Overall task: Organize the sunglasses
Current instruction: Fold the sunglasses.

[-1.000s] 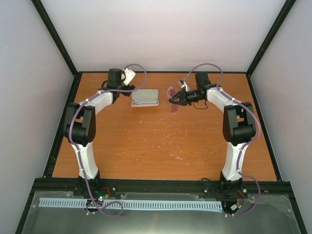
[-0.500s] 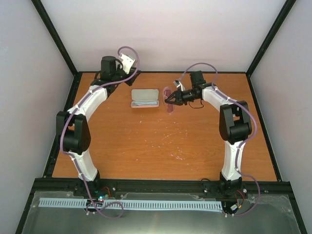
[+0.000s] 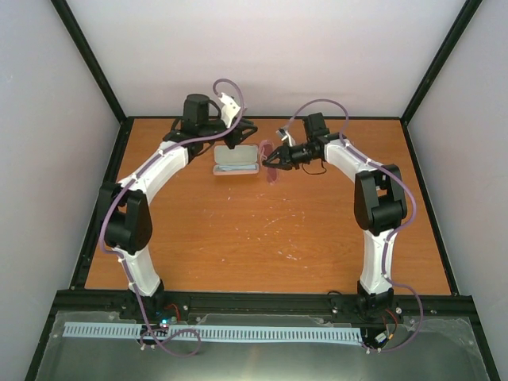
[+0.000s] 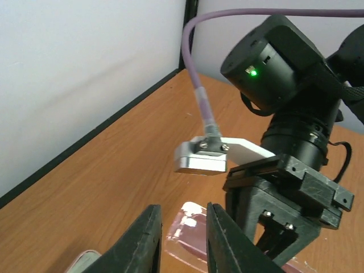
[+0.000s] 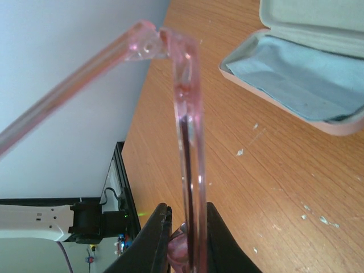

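Right wrist view: the right gripper [image 5: 185, 242] is clamped on the sunglasses [image 5: 190, 142], seen edge-on over the bench [image 5: 273, 187] beside the open case [image 5: 307, 85]. One slim arm runs out of frame. The left gripper [image 4: 181, 242] hovers nearby, fingers slightly apart and holding nothing, tips in view.

Both arms stretched far out; left gripper [image 4: 183, 242] hovers, jaws barely apart; right gripper [image 5: 185, 227] pinches the sunglasses [image 5: 190, 142].
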### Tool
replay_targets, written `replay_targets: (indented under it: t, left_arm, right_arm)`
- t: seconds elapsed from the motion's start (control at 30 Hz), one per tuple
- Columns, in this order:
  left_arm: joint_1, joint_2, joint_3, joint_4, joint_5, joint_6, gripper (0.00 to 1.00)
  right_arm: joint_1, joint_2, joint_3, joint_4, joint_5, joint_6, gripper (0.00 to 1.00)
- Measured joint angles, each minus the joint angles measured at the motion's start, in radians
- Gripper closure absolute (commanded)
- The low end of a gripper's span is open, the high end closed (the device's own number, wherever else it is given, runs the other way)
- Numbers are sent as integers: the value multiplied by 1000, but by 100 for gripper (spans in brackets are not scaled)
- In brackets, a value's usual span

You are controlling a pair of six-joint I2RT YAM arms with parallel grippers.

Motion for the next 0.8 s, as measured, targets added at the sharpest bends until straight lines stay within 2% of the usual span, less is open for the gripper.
replay_targets:
  t: [0.6, 0.7, 0.8]
  left_arm:
    - [-86, 1, -93, 15, 64, -37, 81]
    - [-90, 1, -106, 14, 62, -29, 78]
    - [-90, 1, -121, 7, 45, -10, 70]
  right_arm:
    - [22, 0, 62, 57, 9, 79, 96]
    - [22, 0, 74, 76, 9, 97, 95]
    - [22, 0, 86, 87, 10, 108, 94]
